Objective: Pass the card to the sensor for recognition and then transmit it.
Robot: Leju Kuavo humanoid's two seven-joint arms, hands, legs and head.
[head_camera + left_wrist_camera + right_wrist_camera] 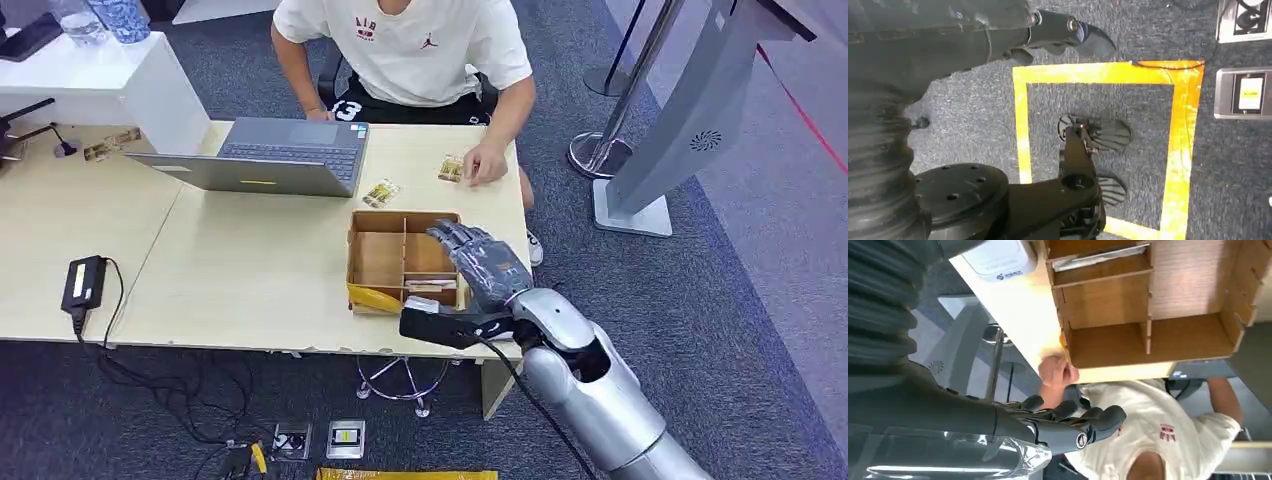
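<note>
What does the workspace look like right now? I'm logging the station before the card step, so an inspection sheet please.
Surface: pale wooden table, two sections joined.
Job's things: wooden divider box by the near edge; cards and beyond it; white sensor under the wrist.
Clutter: open laptop, small items at far left.
Hands: right hand open above the box, holding nothing; left hand hangs over the floor, grip unclear.
Cables: black power brick, cords trailing to floor sockets.
Surroundings: seated person, hand on the farther card; grey kiosk stand; yellow floor tape.
</note>
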